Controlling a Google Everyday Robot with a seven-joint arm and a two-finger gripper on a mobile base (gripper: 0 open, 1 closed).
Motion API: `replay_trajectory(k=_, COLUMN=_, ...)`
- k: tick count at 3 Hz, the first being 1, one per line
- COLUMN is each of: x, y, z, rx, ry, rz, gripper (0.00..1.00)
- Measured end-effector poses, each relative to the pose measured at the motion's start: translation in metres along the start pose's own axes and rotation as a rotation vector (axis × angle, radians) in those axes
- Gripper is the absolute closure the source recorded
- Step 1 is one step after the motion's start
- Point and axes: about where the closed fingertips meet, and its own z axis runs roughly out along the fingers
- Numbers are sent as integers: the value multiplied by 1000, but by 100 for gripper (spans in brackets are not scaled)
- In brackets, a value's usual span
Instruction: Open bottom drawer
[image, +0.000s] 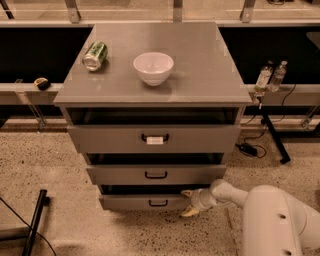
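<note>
The grey cabinet has three drawers. The bottom drawer is the lowest, with a plain grey front and a small black loop handle. A dark gap shows above its front. My gripper is at the right end of that front, well right of the handle. Its two pale fingertips stand apart, one at the front's top edge and one at its bottom edge. My white arm reaches in from the lower right. The middle drawer and the top drawer with the white label sit above.
A white bowl and a green can lying on its side rest on the cabinet top. Two bottles stand on a rail at the right, with a black stand leg and cables below. A black bar lies on the speckled floor at the lower left.
</note>
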Motion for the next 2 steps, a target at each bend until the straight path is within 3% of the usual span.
replay_trajectory(k=1, x=0, y=0, z=0, rx=-1, ry=0, rz=0, gripper=32)
replay_trajectory(k=2, x=-4, y=17, z=-7, rx=-22, ry=-2, rz=0, gripper=32)
